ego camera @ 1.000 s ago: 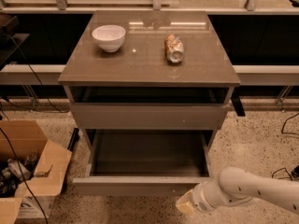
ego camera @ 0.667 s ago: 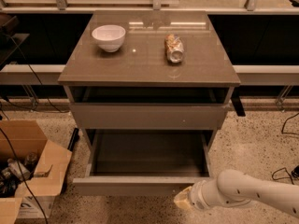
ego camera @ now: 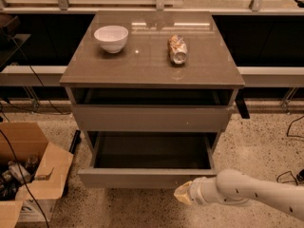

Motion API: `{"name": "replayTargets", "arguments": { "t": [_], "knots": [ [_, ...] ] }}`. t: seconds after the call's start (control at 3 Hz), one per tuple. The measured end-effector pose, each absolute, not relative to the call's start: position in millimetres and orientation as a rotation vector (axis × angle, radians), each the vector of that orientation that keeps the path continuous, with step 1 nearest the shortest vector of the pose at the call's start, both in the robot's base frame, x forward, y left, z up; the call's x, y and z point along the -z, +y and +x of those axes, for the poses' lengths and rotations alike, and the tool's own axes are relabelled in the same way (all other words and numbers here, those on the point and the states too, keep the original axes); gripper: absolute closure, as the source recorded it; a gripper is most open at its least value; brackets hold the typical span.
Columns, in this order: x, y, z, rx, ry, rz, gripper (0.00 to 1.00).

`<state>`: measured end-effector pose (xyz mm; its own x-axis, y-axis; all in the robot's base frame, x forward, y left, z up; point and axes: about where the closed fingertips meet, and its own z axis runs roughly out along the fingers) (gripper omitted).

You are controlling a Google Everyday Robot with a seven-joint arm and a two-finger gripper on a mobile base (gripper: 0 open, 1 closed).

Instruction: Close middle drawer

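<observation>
Cardboard box (ego camera: pixel 33 167) with its flaps open stands on the speckled floor (ego camera: pixel 266 141) at eight o'clock in the view, holding dark clutter, with black cables trailing over it. A grey-taupe cabinet (ego camera: pixel 152 68) fills the centre. On its glossy top, a white bowl (ego camera: pixel 111 38) sits upright toward ten o'clock of the surface, and a crushed can (ego camera: pixel 178 49) lies on its side toward three o'clock, well apart from the bowl. Below the top, the taller drawer front (ego camera: pixel 152 118) shows a dark gap above it. Under that, the middle drawer (ego camera: pixel 133 177) is pulled far out toward six o'clock, its tray open to view. The gripper (ego camera: pixel 182 194) is at five o'clock in the view, its yellowish tip just beside the right end of the drawer's front panel, at the lower edge; contact cannot be told, nor whether it is spread or closed, and it holds nothing visible. The white arm (ego camera: pixel 247 191) reaches in from four o'clock.
</observation>
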<state>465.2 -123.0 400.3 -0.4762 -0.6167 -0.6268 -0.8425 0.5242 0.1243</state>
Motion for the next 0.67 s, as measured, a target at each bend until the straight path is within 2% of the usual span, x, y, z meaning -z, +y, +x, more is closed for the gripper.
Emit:
{"name": "replayTargets", "arguments": {
  "t": [0.67],
  "knots": [
    [-401.9,-116.8,531.1,-0.554,2.125,-1.163,1.0]
  ]
}}
